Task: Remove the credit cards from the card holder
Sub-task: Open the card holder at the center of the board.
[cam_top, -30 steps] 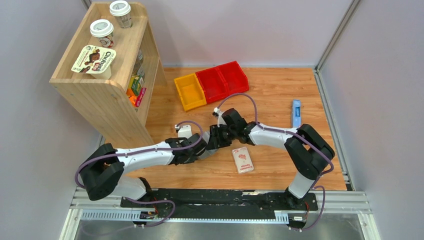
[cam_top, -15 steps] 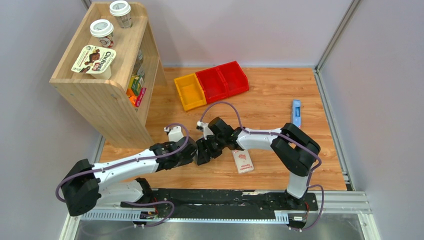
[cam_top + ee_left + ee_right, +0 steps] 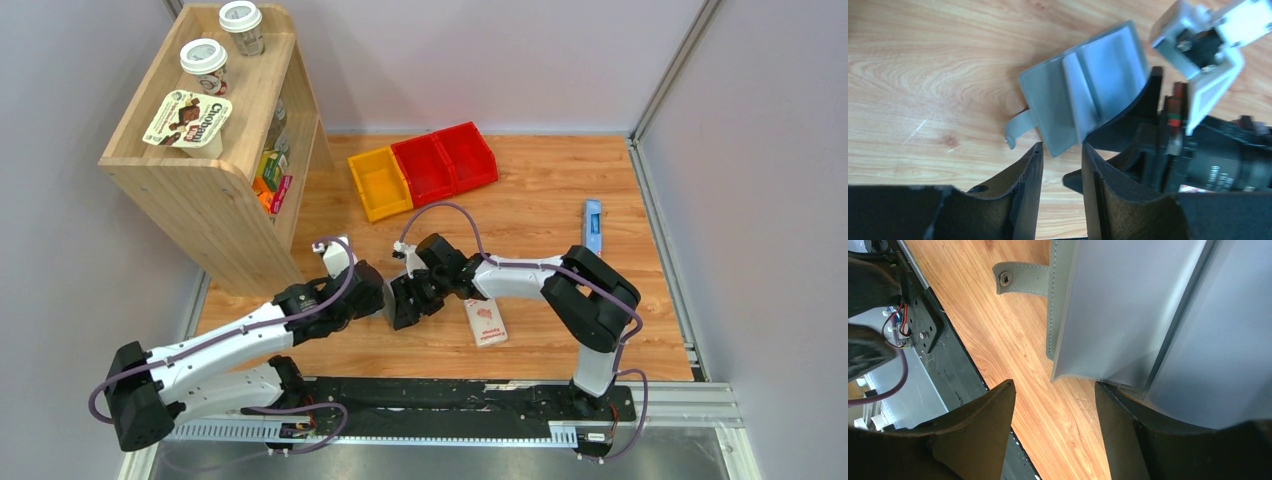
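Wooden tabletop (image 3: 540, 200): both arms stretched low, claws meeting mid-table. Left gripper (image 3: 1060, 165) jaws parted, empty; flat grey bifold card holder (image 3: 1083, 105) unfolded just beyond its fingertips. Right gripper (image 3: 1053, 390) jaws parted, one finger against the holder.

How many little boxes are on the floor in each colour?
Yellow box: 1
Red boxes: 2
Total: 3
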Controlling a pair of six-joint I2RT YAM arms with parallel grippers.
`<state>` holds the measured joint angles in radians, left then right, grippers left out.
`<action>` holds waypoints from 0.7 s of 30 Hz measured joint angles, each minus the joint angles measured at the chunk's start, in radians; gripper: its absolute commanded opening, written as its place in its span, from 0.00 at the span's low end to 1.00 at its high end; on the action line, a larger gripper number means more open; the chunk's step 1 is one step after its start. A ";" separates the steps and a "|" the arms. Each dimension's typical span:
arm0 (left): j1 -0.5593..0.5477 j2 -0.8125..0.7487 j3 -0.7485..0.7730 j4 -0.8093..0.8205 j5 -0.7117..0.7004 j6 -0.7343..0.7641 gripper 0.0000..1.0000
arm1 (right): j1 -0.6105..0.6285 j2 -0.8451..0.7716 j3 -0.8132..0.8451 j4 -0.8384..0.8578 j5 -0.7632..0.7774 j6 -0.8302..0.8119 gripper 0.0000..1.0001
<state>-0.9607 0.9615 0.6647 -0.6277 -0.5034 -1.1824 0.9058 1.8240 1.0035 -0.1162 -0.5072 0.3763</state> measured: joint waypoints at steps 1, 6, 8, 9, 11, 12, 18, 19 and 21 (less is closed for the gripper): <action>0.000 -0.002 0.007 0.006 -0.004 0.001 0.39 | 0.000 0.000 0.000 0.000 0.000 0.000 0.67; 0.005 0.011 0.048 0.051 -0.031 0.021 0.33 | 0.000 -0.002 0.000 0.001 0.003 -0.005 0.67; 0.025 0.032 0.061 0.086 -0.028 0.034 0.32 | 0.000 -0.003 0.000 0.003 0.007 -0.007 0.67; 0.041 0.047 0.064 0.108 -0.024 0.040 0.31 | 0.000 -0.003 -0.002 0.005 0.008 -0.007 0.66; 0.072 0.074 0.064 0.145 -0.011 0.047 0.30 | 0.000 -0.003 -0.006 0.016 0.008 -0.006 0.66; 0.090 0.092 0.064 0.164 -0.003 0.050 0.30 | 0.000 -0.004 -0.011 0.024 0.008 -0.005 0.66; 0.162 0.203 0.056 0.282 0.058 0.054 0.27 | 0.000 -0.008 -0.033 0.068 0.008 0.008 0.64; 0.169 0.219 0.050 0.303 0.069 0.054 0.26 | 0.000 -0.008 -0.035 0.073 0.009 0.010 0.64; 0.177 0.253 0.040 0.332 0.087 0.052 0.25 | 0.000 -0.008 -0.040 0.084 0.009 0.015 0.64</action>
<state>-0.7841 1.2140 0.7044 -0.2962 -0.4160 -1.1305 0.9058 1.8160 0.9634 -0.0326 -0.4980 0.3916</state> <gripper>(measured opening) 0.267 0.644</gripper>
